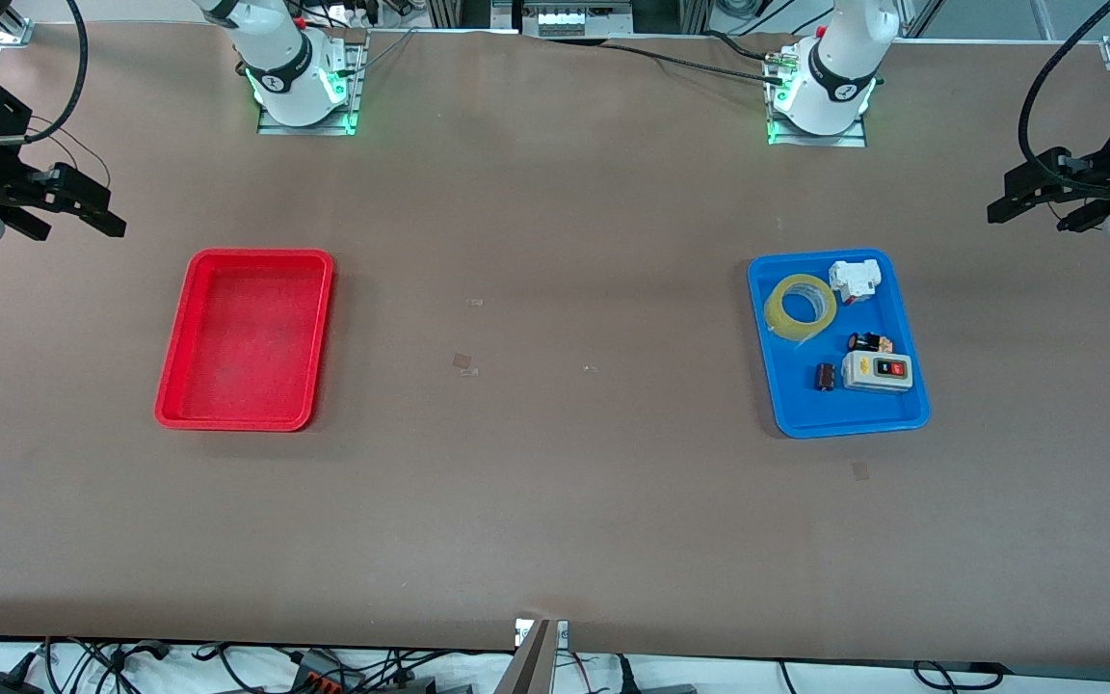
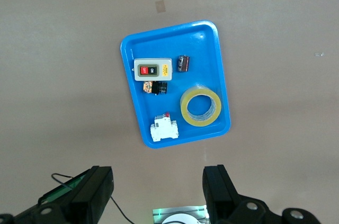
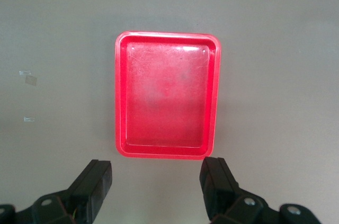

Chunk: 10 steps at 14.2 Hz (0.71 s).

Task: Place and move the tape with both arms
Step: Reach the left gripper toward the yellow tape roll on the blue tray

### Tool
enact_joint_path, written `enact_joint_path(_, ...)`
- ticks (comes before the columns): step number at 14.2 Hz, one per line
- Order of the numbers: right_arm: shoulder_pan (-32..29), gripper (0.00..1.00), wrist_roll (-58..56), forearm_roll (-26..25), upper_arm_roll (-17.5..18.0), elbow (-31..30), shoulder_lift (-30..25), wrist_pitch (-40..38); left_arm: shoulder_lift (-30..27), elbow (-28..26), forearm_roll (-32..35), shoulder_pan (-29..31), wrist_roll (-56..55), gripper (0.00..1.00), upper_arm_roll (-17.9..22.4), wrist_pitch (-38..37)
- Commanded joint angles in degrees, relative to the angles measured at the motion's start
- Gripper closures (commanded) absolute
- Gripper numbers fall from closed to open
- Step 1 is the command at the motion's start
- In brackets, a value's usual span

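The yellow translucent tape roll (image 1: 800, 306) lies flat in the blue tray (image 1: 911, 410), in the part farther from the front camera; it also shows in the left wrist view (image 2: 201, 107). My left gripper (image 1: 1022, 202) is open and empty, high over the table at the left arm's end, away from the tray; its fingers (image 2: 220, 189) frame bare table. My right gripper (image 1: 92, 214) is open and empty, high over the table at the right arm's end, beside the red tray (image 1: 177, 403). The red tray (image 3: 121, 144) holds nothing.
The blue tray (image 2: 127, 49) also holds a white block (image 1: 854, 280), a grey switch box with red and black buttons (image 1: 878, 372), a small black part (image 1: 865, 342) and a small dark cylinder (image 1: 825, 377). Scraps of tape (image 1: 463, 361) lie mid-table.
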Motion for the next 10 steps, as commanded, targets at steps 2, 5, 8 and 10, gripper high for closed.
enact_joint_path(2, -0.4, 0.0, 0.1, -0.4, 0.6, -0.1, -1.6, -0.9, -0.1, -0.2, 1.3, -0.5, -0.6, 0.0, -0.4, 0.1)
enact_joint_path(5, -0.4, 0.0, 0.1, -0.4, 0.6, -0.1, -1.3, -0.8, -0.1, -0.4, 1.4, -0.4, -0.5, 0.0, -0.6, 0.2)
enact_joint_path(8, -0.4, 0.0, 0.2, -0.4, 0.7, -0.1, -1.3, -0.7, -0.3, -3.2, 1.3, -0.3, -0.5, 0.0, -0.6, 1.5)
enact_joint_path(10, -0.4, 0.0, 0.2, -0.4, 0.6, -0.1, -1.3, -0.7, -2.5, -10.1, 1.3, -0.4, -0.6, 0.0, -0.8, 6.8)
